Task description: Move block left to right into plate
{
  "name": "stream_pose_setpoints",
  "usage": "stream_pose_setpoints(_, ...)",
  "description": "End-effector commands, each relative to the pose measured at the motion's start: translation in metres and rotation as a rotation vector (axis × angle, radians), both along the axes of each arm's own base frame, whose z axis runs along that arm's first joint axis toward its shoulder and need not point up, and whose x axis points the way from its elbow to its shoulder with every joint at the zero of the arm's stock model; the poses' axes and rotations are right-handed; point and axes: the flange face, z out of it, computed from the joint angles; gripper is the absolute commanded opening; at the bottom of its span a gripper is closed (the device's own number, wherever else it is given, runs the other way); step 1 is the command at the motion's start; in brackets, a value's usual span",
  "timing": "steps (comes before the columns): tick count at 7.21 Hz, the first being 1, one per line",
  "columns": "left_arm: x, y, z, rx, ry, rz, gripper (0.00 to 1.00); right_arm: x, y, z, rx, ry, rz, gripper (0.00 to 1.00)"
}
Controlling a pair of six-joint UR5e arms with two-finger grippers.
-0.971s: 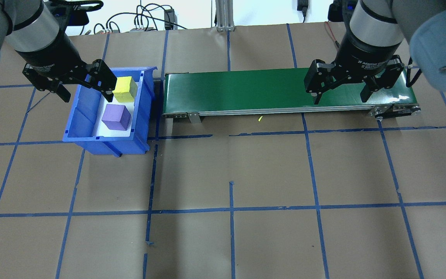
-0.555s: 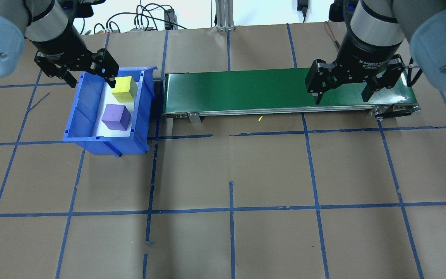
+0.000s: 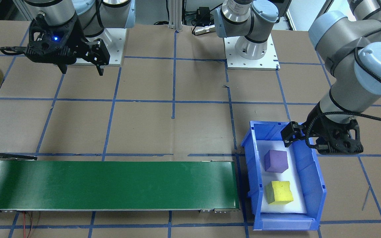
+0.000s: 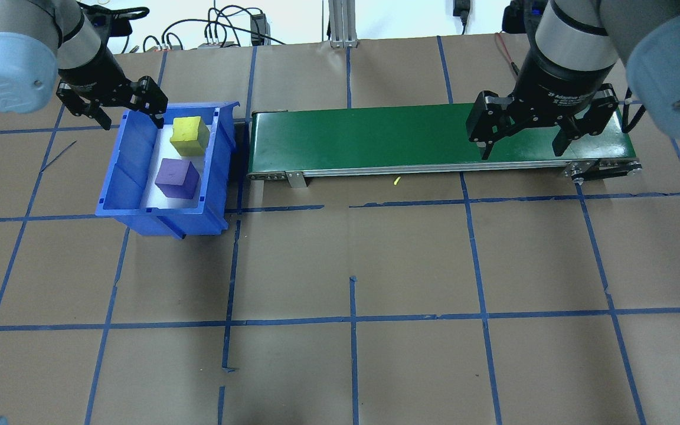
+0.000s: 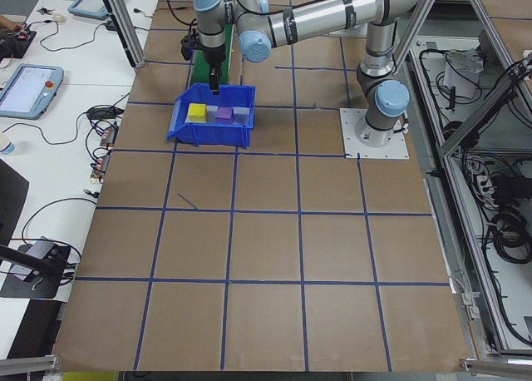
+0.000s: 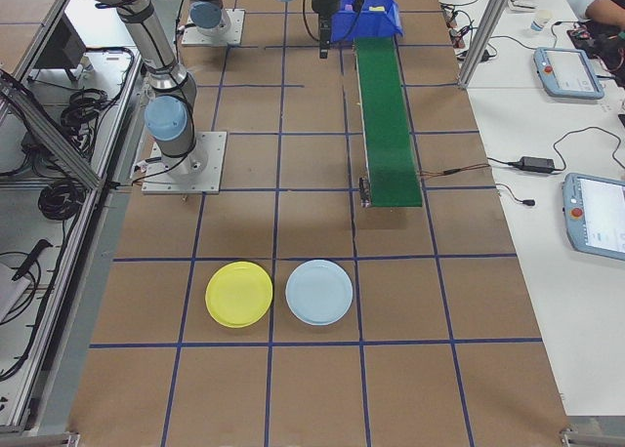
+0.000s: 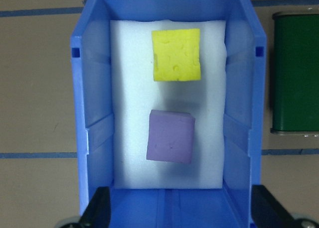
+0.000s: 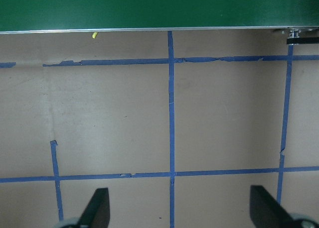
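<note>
Showing the blue bin [image 4: 121, 177] as the landmark, the views place two foam blocks on the white foam liner [image 7: 127, 88] inside it: a yellow block [image 4: 189, 135] toward the bin's end away from the robot and a purple block [image 4: 177, 177] nearer the robot, the two set apart and both resting flat. The left gripper [image 4: 121, 112] is held above the bin, with its fingers [image 4: 156, 115] spread apart and nothing between them; neither block is touched. In the left wrist view both blocks are seen from above, centred between the bin's side walls, with the dark fingertips at the lower corners. Just beside the bin, on the side toward the robot's right, a green conveyor belt [image 4: 375, 139] is laid along the desk [image 4: 352, 265], one end almost touching the bin. The right gripper [image 4: 523, 141] is poised over the bare desk on the robot's side of the belt, its fingers [image 4: 558, 143] likewise apart and empty. The yellow plate [image 6: 239, 294] is seen well away from the bin, beyond the belt's far end, lying flat on the desk just beside a pale blue plate [image 6: 319, 292]; both plates are without contents. Blue tape lines [image 4: 352, 319] are marked across the brown desk surface in a grid.
</note>
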Motion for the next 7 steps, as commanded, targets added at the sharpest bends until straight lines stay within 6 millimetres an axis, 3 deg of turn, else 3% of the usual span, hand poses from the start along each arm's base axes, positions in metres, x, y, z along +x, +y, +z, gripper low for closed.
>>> stream_pose_setpoints(1,0.017,-0.003,-0.031,0.040,0.017,-0.009,1.00,0.001,0.000,-0.001,0.001,-0.005,0.001,1.00)
stream_pose_setpoints(4,0.008,0.002,-0.081,0.042,0.086,-0.003,1.00,0.000,-0.001,0.004,-0.010,-0.004,-0.002,1.00)
stream_pose_setpoints(7,0.006,0.001,-0.108,0.066,0.117,0.000,0.99,0.001,-0.001,0.005,-0.013,-0.007,0.000,1.00)
